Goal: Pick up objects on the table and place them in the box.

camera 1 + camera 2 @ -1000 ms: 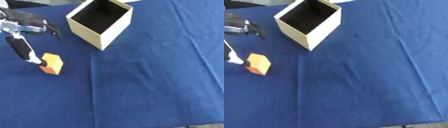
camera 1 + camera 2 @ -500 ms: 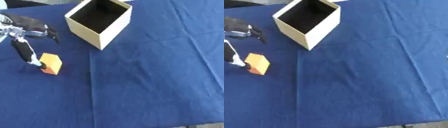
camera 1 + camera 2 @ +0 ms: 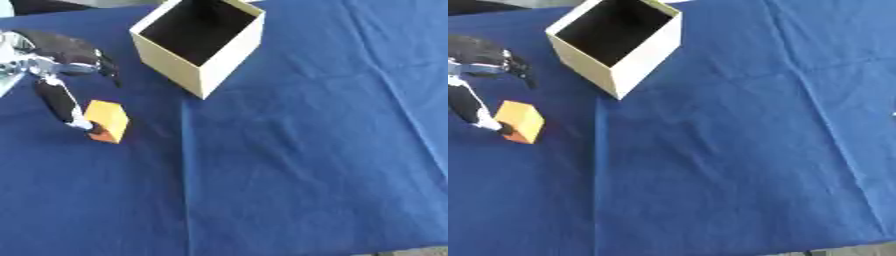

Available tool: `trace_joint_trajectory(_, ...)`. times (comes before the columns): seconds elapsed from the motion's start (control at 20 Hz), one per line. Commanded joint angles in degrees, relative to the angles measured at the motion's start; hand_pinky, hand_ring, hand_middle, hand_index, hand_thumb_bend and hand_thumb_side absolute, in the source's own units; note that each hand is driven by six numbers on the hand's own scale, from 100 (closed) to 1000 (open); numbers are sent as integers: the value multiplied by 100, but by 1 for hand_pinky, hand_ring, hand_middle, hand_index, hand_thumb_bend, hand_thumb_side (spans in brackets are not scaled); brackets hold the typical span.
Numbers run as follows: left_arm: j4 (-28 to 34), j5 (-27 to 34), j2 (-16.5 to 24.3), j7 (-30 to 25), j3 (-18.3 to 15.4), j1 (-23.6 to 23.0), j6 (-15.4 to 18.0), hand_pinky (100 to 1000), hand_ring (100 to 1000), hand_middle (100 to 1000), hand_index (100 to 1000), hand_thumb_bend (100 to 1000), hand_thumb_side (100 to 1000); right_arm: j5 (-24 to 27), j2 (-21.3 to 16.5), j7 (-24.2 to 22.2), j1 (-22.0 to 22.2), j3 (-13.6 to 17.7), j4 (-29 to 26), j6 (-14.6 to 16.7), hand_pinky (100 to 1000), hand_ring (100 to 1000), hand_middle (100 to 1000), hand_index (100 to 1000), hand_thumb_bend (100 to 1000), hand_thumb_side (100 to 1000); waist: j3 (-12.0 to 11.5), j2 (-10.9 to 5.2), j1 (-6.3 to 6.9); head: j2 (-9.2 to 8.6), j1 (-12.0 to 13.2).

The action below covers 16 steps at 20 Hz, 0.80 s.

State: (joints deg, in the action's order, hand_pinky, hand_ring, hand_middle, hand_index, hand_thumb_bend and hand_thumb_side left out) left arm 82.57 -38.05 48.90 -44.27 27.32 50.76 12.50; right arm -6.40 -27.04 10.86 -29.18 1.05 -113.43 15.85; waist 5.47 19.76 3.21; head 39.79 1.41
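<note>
Orange block contacted by the left hand; lift not yet begun.

The small orange rectangular block lies on the blue tablecloth, nudged slightly away and to the right since a second ago; the left hand touches it with spread, unclosed fingers. The open cardboard box stands nearby.

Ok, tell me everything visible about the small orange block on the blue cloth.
The small orange block is a plain box shape with a lighter yellow-orange top and a darker orange side, its material not clear. It rests slightly tilted on the blue tablecloth, at the left, nearer than the open cream cardboard box and apart from it. A finger of the robot's left hand touches its left side; the other fingers are spread above, not closed round it.
</note>
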Motion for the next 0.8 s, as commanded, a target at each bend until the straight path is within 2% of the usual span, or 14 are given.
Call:
trace_joint_trajectory(0.05, 60, 156, 57, -120, 20, 51, -14, 652, 811, 776, 821, 416, 370, 51, -90, -4, -49, 52, -116, 1, 796, 700, 640, 754, 100, 868, 5, -87, -19, 16, -10)
trace_joint_trajectory(0.25, 159, 398, 111, -459, 0, 41, -47, 651, 808, 768, 814, 311, 345, 52, -86, -5, -39, 52, -116, -5, 796, 700, 640, 754, 100, 870, 0, -94, -9, 25, -37)
trace_joint_trajectory(0.4, 186, 416, 125, -609, 21, 32, -80, 639, 797, 747, 797, 308, 351, 52, -78, -10, -34, 51, -116, -8, 796, 700, 640, 754, 100, 871, 3, -97, -1, 15, -33)
trace_joint_trajectory(0.55, 188, 378, 132, -642, 23, 16, -102, 561, 739, 641, 709, 219, 369, 55, -76, -2, -24, 61, -116, -13, 796, 701, 640, 754, 100, 872, 10, -97, -4, 19, -36)
trace_joint_trajectory(0.6, 197, 350, 136, -604, 10, 12, -120, 553, 733, 633, 704, 211, 368, 55, -77, 1, -20, 65, -116, -15, 796, 701, 640, 755, 100, 872, 12, -97, -6, 20, -36)
trace_joint_trajectory(0.65, 211, 319, 141, -551, -2, 12, -140, 487, 673, 571, 651, 158, 368, 54, -76, 3, -16, 68, -116, -17, 796, 701, 640, 755, 100, 872, 11, -98, -7, 22, -35)
trace_joint_trajectory(0.75, 263, 181, 157, -363, -32, 20, -195, 415, 605, 510, 586, 100, 342, 55, -70, 9, -9, 74, -116, -18, 796, 701, 640, 755, 100, 872, 7, -99, -9, 21, -33)
trace_joint_trajectory(0.8, 286, 103, 163, -223, -42, 14, -241, 385, 578, 483, 554, 100, 329, 55, -67, 9, -8, 74, -116, -19, 796, 701, 640, 755, 100, 873, 5, -99, -11, 19, -34)
